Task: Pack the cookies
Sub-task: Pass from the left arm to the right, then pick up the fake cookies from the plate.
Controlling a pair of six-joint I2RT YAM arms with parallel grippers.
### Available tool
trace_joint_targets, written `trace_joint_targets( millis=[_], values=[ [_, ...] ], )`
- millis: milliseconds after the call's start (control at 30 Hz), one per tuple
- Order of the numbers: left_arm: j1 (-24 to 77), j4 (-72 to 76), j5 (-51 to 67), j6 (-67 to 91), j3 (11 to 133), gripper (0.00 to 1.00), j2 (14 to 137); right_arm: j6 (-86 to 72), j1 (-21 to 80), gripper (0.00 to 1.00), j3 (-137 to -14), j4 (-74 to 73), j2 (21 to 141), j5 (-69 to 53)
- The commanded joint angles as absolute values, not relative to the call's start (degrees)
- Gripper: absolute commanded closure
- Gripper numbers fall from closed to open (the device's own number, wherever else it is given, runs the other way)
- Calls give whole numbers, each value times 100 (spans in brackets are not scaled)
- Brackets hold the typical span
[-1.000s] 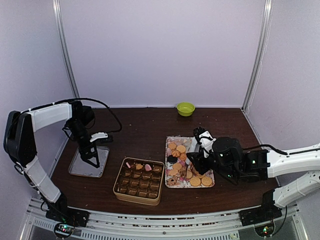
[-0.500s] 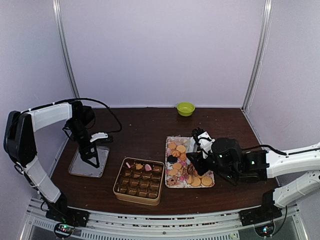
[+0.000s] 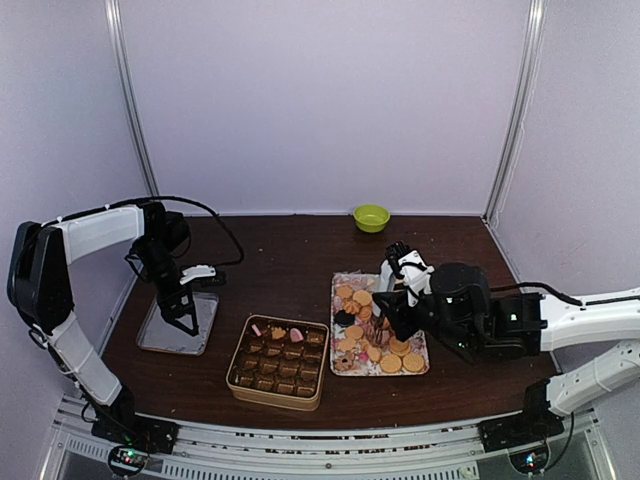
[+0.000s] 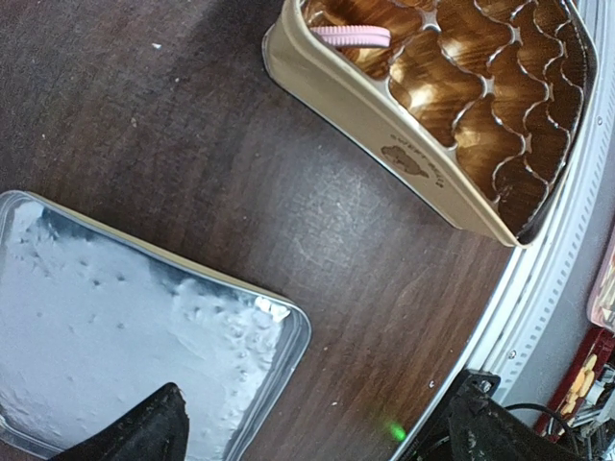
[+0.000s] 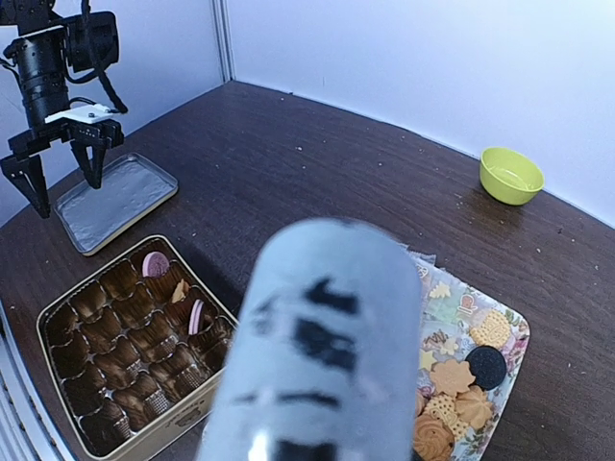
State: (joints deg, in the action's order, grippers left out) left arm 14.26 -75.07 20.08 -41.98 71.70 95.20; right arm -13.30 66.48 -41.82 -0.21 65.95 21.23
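Note:
The cookies (image 3: 385, 350), round tan ones with a few pink and dark ones, lie on a patterned tray (image 3: 340, 283) right of centre; they also show in the right wrist view (image 5: 452, 379). The tan tin (image 3: 240, 352) of brown paper cups holds a few cookies, among them pink ones (image 5: 154, 264). My right gripper (image 3: 378, 328) hangs well above the tray's cookies; in its wrist view a blurred grey cylinder (image 5: 327, 346) hides the fingers. My left gripper (image 3: 183, 318) is open and empty over a silver lid (image 3: 158, 338).
A green bowl (image 3: 371, 217) stands at the back of the table. In the left wrist view the lid (image 4: 96, 317) lies at the left and the tin's wall (image 4: 384, 125) at the upper right, with a pink cookie (image 4: 351, 36) inside. The table's front rail is close behind.
My right arm has risen a little over the cookie tray. The left arm has not moved.

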Motion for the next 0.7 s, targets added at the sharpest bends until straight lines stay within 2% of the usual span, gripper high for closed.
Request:
trace_joint_targets(
  millis=[0, 67, 100, 167, 200, 233, 367, 533, 667],
  values=[
    [1459, -7524, 1978, -4153, 7247, 2, 9475, -1328, 6679, 100, -4300, -154, 6368, 2170],
    [1458, -7528, 1984, -4149, 7266, 3, 9483, -1386, 6679, 99, -4202, -161, 6363, 2148],
    [1459, -7529, 1986, -4148, 7275, 2, 9483, -1415, 6677, 95, -4145, -133, 6372, 2112],
    [1458, -7526, 1979, -4147, 7286, 2, 9490, -1483, 6675, 74, -4066, -68, 6418, 2060],
    [1457, -7528, 1976, -4147, 7293, 2, 9484, -1523, 6675, 66, -4037, -37, 6459, 2064],
    [1456, -7532, 1977, -4144, 7295, 2, 9483, -1543, 6678, 64, -4009, -2, 6515, 2072],
    [1459, -7545, 1978, -4139, 7303, 2, 9485, -1562, 6679, 60, -3902, 171, 6652, 2201],
    [1459, -7573, 1960, -4140, 7304, 2, 9455, -1573, 6677, 60, -3844, 418, 6833, 2218],
    [1459, -7572, 1930, -4140, 7304, 2, 9439, -1599, 6675, 70, -3895, 530, 6950, 2123]
  ],
)
